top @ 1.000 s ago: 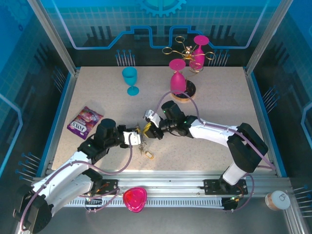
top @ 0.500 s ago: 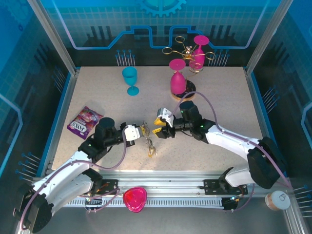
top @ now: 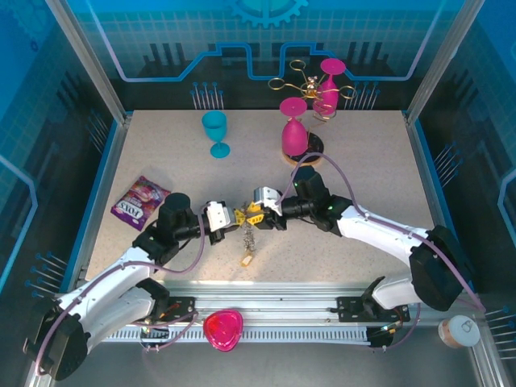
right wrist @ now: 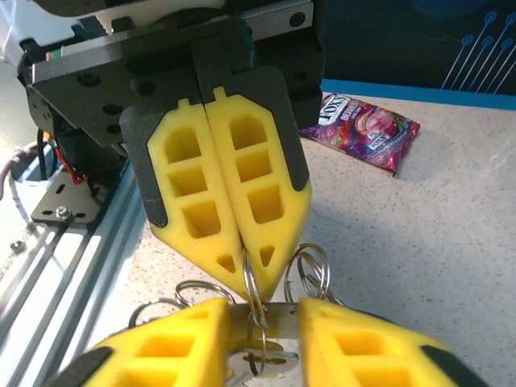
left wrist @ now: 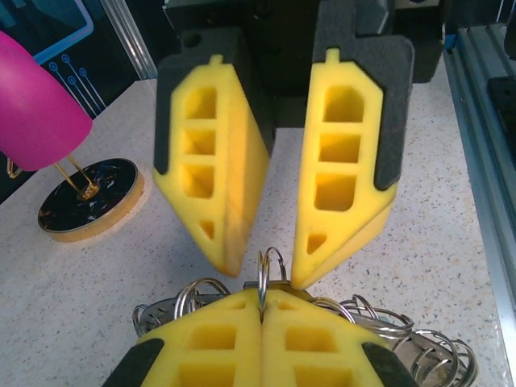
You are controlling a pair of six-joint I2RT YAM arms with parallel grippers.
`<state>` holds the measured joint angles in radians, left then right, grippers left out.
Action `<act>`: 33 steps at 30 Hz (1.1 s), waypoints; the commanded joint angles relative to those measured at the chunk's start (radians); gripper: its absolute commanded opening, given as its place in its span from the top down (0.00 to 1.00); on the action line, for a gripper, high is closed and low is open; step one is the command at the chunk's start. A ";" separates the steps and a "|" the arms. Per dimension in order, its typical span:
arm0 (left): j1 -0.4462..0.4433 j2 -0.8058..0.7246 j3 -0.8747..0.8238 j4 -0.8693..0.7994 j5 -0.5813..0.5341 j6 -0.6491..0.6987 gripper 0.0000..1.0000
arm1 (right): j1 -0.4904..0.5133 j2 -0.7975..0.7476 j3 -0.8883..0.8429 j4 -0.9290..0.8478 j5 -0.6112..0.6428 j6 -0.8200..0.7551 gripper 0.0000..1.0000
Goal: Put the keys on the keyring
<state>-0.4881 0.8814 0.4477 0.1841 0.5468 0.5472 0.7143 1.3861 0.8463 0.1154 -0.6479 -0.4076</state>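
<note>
The left gripper (left wrist: 260, 300) is seen pressed shut on one wire loop of the keyring (right wrist: 272, 311), the loop standing up between its yellow pads. The right gripper (left wrist: 267, 276) is set tip to tip against it, its jaws partly apart astride the same loop and the ring's flat grey edge; whether the ring is pinched there cannot be told. The keyring is thus found between the two grippers, over the front middle of the table (top: 363, 169). The keys (top: 249, 240) are seen just below it. Farther out, a pink goblet (left wrist: 36, 113) and a sweets packet (right wrist: 363, 129) are seen.
</note>
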 commanded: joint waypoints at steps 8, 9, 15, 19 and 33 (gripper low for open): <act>0.004 0.011 -0.004 0.106 0.059 -0.052 1.00 | 0.014 0.018 0.027 0.005 -0.021 -0.029 1.00; 0.004 0.012 -0.001 0.094 0.041 -0.051 0.99 | 0.015 0.014 0.028 0.002 -0.010 -0.032 1.00; 0.004 0.007 0.047 -0.054 -0.055 0.013 0.72 | 0.015 0.000 0.094 -0.166 0.074 -0.108 1.00; 0.003 0.028 0.100 -0.160 -0.056 0.069 0.72 | 0.021 0.017 0.163 -0.311 0.113 -0.152 1.00; 0.002 0.100 0.193 -0.269 -0.018 0.146 0.81 | 0.107 0.133 0.443 -0.694 0.292 -0.302 1.00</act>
<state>-0.4835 0.9745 0.6003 -0.0532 0.4950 0.6624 0.7914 1.5013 1.2274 -0.4835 -0.3832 -0.6609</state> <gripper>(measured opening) 0.192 0.057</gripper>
